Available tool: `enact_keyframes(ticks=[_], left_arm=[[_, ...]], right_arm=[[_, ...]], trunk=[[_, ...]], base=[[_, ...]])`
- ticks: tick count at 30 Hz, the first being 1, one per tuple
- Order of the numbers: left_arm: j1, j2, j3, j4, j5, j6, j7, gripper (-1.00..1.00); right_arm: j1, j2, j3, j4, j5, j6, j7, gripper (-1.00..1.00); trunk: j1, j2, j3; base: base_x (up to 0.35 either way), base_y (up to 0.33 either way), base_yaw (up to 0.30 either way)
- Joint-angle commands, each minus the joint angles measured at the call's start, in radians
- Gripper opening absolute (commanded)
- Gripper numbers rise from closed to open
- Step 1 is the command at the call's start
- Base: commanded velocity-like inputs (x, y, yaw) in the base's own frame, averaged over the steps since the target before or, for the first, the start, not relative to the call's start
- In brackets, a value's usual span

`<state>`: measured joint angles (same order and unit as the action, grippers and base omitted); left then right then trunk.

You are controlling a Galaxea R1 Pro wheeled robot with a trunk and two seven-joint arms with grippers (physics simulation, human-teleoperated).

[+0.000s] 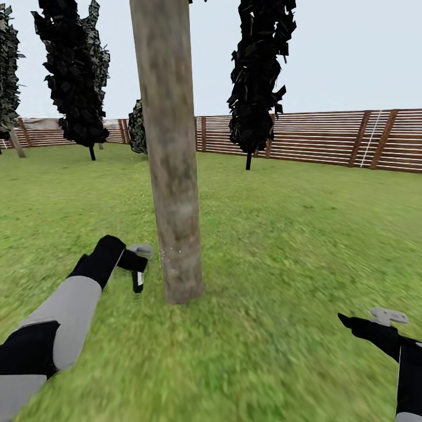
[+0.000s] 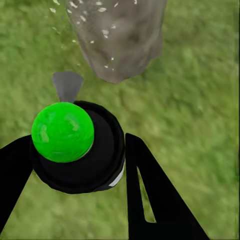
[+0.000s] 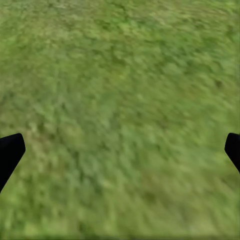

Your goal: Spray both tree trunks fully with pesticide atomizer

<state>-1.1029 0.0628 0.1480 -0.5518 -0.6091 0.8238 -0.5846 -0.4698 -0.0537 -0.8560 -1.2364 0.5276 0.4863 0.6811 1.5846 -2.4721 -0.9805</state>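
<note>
- Near, L side: left gripper (image 1: 138,264) clamped on pesticide atomizer (image 1: 138,280), held upright above grass (image 1: 264,351), just beside tree trunk (image 1: 171,146).
- L wrist cam: black fingers (image 2: 155,200) pressed to both sides of atomizer's round black body (image 2: 102,160); green ball (image 2: 62,131) on top, grey nozzle (image 2: 68,85) aimed at trunk base (image 2: 117,35); pale specks on bark and in air by it.
- Near, R side: right gripper (image 1: 387,316) low over lawn, well apart from trunk; R wrist cam has fingertips (image 3: 10,152) at opposite edges, spread wide, nothing between but grass.
- Mid: trunk grey-brown, pale mottled, rising out of frame.
- Far: two near-black cypresses (image 1: 258,76), brown slat fence (image 1: 328,140), pale sky.
</note>
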Motion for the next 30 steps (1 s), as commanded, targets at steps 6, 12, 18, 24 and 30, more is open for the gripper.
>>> enact_keyframes(ticks=[6, 12, 18, 24, 30], left_arm=[[-0.079, 0.001, -0.002, -0.014, -0.007, 0.012, -0.084, -1.0], [-0.131, 0.001, -0.003, -0.014, -0.009, 0.012, -0.148, -1.0], [-0.175, 0.006, -0.006, -0.014, -0.011, 0.056, -0.175, -1.0], [-0.217, 0.036, -0.049, -0.014, -0.011, 0.07, -0.182, -1.0], [-0.253, 0.038, -0.057, -0.014, -0.01, 0.072, -0.183, -1.0]], right_arm=[[0.0, 0.0, 0.0, 0.0, 0.0, 0.0, 0.0, 1.0], [0.0, 0.0, 0.0, 0.0, 0.0, 0.0, 0.0, 1.0], [0.0, 0.0, -0.001, 0.0, 0.0, 0.0, 0.0, 1.0], [0.0, 0.0, -0.001, 0.0, 0.0, 0.0, 0.0, 1.0], [-0.001, 0.0, -0.001, 0.0, 0.0, 0.0, 0.0, 1.0]], trunk=[[0.0, 0.0, 0.0], [0.0, 0.0, 0.0], [0.0, 0.0, 0.0], [0.0, 0.0, 0.0], [0.0, 0.0, 0.0]], base=[[0.0, 0.0, 0.0], [0.0, 0.0, 0.0], [0.0, 0.0, 0.0], [0.0, 0.0, 0.0], [0.0, 0.0, 0.0]])
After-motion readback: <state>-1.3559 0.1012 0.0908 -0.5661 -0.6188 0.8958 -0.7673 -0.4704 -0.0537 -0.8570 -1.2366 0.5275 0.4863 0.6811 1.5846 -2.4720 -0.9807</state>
